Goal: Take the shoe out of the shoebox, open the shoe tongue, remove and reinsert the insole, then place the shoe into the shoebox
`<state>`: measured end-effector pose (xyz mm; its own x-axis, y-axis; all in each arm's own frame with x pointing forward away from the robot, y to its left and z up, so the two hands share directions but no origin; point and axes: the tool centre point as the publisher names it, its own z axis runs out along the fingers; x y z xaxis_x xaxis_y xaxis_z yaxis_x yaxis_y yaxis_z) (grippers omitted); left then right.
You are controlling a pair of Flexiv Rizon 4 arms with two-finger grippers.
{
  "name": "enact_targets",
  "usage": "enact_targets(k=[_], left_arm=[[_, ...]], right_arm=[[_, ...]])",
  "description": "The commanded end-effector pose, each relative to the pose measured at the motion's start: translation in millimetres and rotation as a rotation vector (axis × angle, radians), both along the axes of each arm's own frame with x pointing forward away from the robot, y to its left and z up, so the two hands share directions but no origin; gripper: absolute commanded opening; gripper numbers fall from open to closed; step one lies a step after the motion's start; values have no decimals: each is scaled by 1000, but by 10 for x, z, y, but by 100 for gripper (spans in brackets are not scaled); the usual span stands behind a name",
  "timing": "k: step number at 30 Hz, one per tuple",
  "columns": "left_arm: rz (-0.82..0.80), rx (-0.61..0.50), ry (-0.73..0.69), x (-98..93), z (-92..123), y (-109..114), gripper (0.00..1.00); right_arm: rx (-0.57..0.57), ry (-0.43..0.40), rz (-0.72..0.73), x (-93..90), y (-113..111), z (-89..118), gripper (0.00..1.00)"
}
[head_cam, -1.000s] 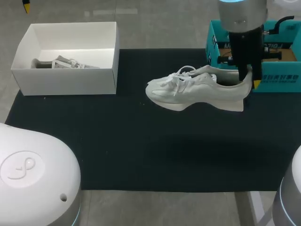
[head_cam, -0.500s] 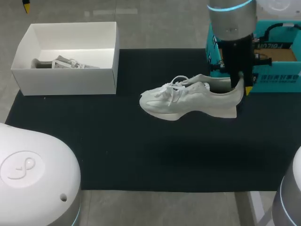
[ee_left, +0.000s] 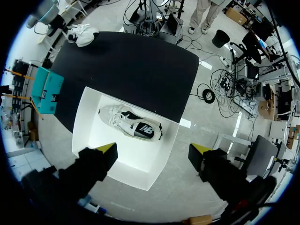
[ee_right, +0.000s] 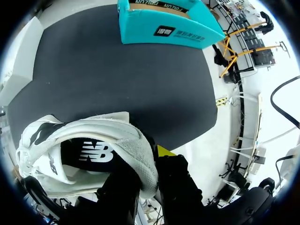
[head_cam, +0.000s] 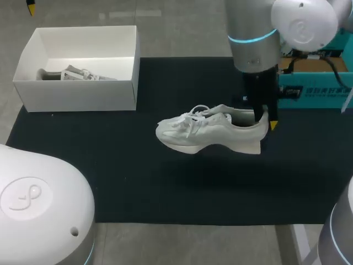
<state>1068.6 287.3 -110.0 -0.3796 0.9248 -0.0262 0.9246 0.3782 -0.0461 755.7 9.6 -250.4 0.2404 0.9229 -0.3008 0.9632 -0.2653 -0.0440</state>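
Black matting (head_cam: 110, 165) covers the tabletop, and right out in the middle of it sits the action: a white lace-up fabric sneaker (head_cam: 204, 130), toe pointing toward my left side, heel toward my right. The right gripper (head_cam: 266, 118) comes down at a slight slant on that heel and is clenched on the collar, one finger inside the shoe, one yellow-tipped finger (ee_right: 164, 151) outside against the back wall. The sole hangs clear of the mat. Just behind the right arm stands the teal cardboard shoebox (head_cam: 314, 88), top open, at the mat's far right corner. Over on the far left, well apart from the sneaker, is a white open-topped cardboard box (head_cam: 77, 94) with a second pale shoe (ee_left: 131, 127) standing upright inside. The left gripper (ee_left: 154, 150) hangs high above that white box, fingers spread wide, holding nothing.
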Motion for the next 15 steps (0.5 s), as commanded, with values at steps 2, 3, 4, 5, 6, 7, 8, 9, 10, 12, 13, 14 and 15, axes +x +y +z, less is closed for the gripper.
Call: enact_targets(k=[2,3,4,5,6,7,8,9,10,12,13,14,15], left_arm=[[0,3,0,-6,7,1,100],[0,3,0,-6,7,1,100],[0,3,0,-6,7,1,100],[0,3,0,-6,7,1,100],[0,3,0,-6,7,1,100],[0,3,0,-6,7,1,100],[0,3,0,-6,7,1,100],[0,3,0,-6,7,1,100],[0,3,0,-6,7,1,100],[0,3,0,-6,7,1,100],[0,3,0,-6,7,1,100],[0,3,0,-6,7,1,100],[0,3,0,-6,7,1,100]], right_arm=[[20,6,-10,14,-11,-243,0],[25,16,-6,23,4,-280,0],[27,23,-8,34,22,-323,0],[28,29,-7,42,40,-362,0],[32,39,-6,52,58,-405,0],[33,42,-6,59,74,-445,0],[35,50,-4,64,92,-488,0],[40,55,-2,69,107,-526,0],[41,56,-2,73,120,-562,0],[45,61,5,84,152,-637,0],[45,64,6,90,165,-671,0],[48,67,7,95,177,-705,0],[49,68,7,97,191,-735,0]])
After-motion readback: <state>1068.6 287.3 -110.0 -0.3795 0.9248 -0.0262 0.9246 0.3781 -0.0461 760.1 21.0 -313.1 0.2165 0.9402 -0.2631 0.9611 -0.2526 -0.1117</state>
